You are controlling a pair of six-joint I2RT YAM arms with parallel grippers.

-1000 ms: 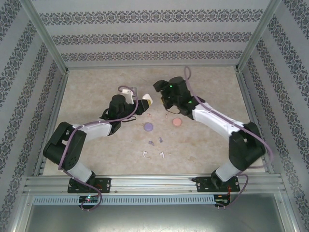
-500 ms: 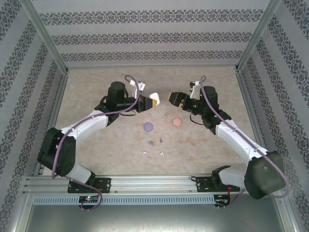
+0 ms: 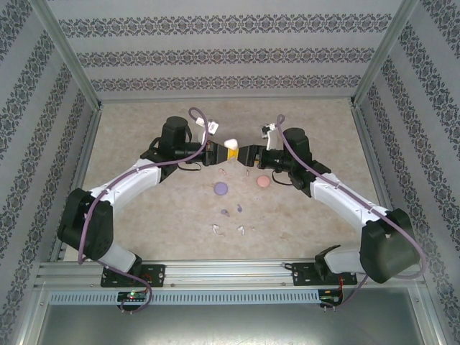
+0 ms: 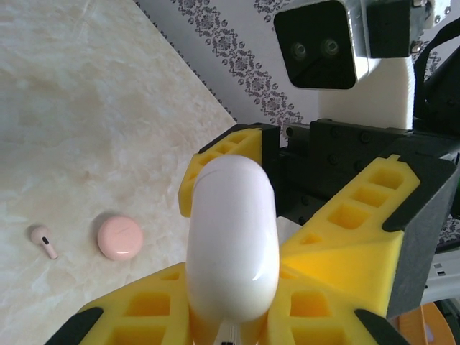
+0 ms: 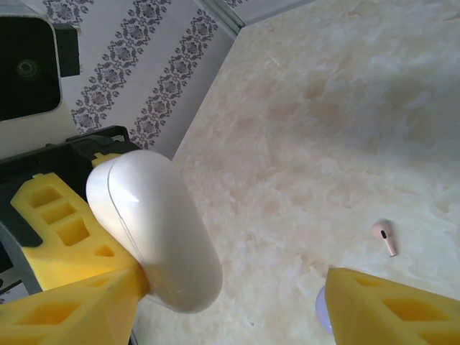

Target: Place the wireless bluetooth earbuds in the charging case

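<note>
The case (image 3: pixel 231 146) is hanging above the table (image 3: pixel 309 129)
The left end effector (image 3: pixel 218 152) is clenching it, its long axis aiming into the right end effector's (image 3: pixel 248 152) released jaws; earbuds (image 3: pixel 242 230) are lying below

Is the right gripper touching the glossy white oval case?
Cannot tell. In the right wrist view the glossy white oval case overlaps one yellow finger of the right gripper, no gap visible; the other finger stands clear.
</note>
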